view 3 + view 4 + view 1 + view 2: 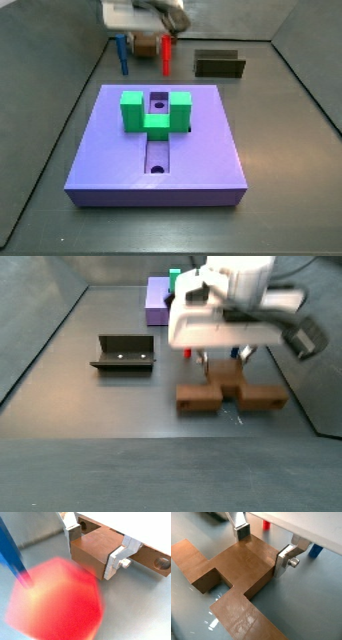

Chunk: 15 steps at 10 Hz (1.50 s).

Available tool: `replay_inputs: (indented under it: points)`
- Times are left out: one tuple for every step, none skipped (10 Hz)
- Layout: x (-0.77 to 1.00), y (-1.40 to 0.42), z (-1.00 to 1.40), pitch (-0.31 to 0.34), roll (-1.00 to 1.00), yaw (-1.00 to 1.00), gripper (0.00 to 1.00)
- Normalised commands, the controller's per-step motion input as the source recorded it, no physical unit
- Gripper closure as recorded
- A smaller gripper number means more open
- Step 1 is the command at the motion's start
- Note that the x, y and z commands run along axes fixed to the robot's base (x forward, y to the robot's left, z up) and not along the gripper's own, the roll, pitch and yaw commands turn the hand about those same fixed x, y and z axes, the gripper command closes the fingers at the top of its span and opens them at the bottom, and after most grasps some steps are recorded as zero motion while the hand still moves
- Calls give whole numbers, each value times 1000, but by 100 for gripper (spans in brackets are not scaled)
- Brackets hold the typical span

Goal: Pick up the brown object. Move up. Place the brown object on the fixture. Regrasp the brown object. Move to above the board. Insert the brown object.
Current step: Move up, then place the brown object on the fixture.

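So the fixture (122, 353) sits off to the left, and the brown object (229, 393) is held just above the floor to its right, directly under the gripper (222, 354). It looks like a rigid, blocky wooden piece: stiff, probably light, smooth sides that could slip. I'd grab the narrow middle stem. In a wrist view the fingers (285, 558) straddle that stem, jaws closed on it, holding it.

One brown object (230, 394), one gripper (264, 546), one fixture (123, 353)
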Motion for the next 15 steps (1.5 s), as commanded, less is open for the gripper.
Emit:
replay_inputs:
  points:
    - [-49, 33, 600, 49, 22, -68, 100]
    - [-14, 14, 210, 35, 69, -37, 100]
    - [0, 0, 0, 0, -11, 0, 100]
    - [374, 223, 371, 0, -826, 0, 100]
    - [683, 111, 523, 0, -920, -43, 100]
    - [737, 120, 429, 0, -917, -9, 100]
    - [729, 94, 360, 0, -977, -17, 100]
    - [731, 26, 326, 0, -1000, -80, 100]
    - [697, 14, 223, 49, -1000, -86, 100]
    - [700, 11, 189, 51, -1000, -91, 100]
    - [720, 0, 194, 46, -1000, -126, 100]
    - [749, 0, 146, 60, -1000, -149, 100]
    - [777, 0, 49, 91, -1000, -177, 100]
    - [774, 0, 46, 83, -1000, -197, 100]
    - [766, 0, 40, 80, -1000, -200, 100]
